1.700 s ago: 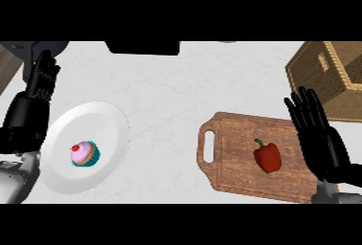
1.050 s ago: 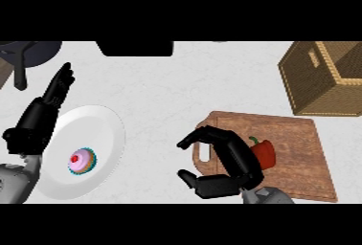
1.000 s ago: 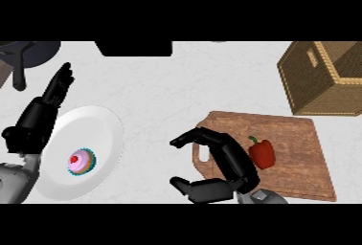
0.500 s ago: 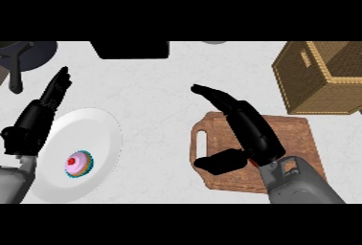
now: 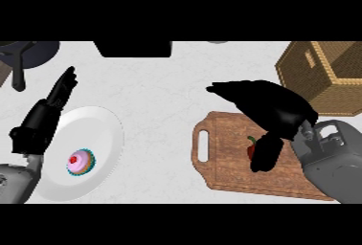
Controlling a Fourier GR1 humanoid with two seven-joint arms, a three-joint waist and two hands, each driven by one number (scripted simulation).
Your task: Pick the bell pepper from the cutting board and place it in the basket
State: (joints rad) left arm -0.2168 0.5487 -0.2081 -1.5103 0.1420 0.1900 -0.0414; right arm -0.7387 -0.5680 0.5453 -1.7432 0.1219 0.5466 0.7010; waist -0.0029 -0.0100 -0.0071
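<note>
Right hand (image 5: 279,112) has moved up and to the right over the cutting board (image 5: 230,160), fingers extended, thumb beside the bell pepper (image 5: 251,147) on the board. Left hand (image 5: 50,107) open by plate (image 5: 96,131). Basket (image 5: 325,72) upper right.

Red bell pepper (image 5: 251,147) on cutting board (image 5: 230,158)

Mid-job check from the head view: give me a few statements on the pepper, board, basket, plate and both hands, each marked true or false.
1. The bell pepper lies on the cutting board. True.
2. The basket stands at the view's lower left. False: it stands at the upper right.
3. The right hand is over the board, partly hiding the pepper. True.
4. The plate holds a banana. False: it holds a cupcake.
5. The left hand grips the pepper. False: it rests open beside the plate.
</note>
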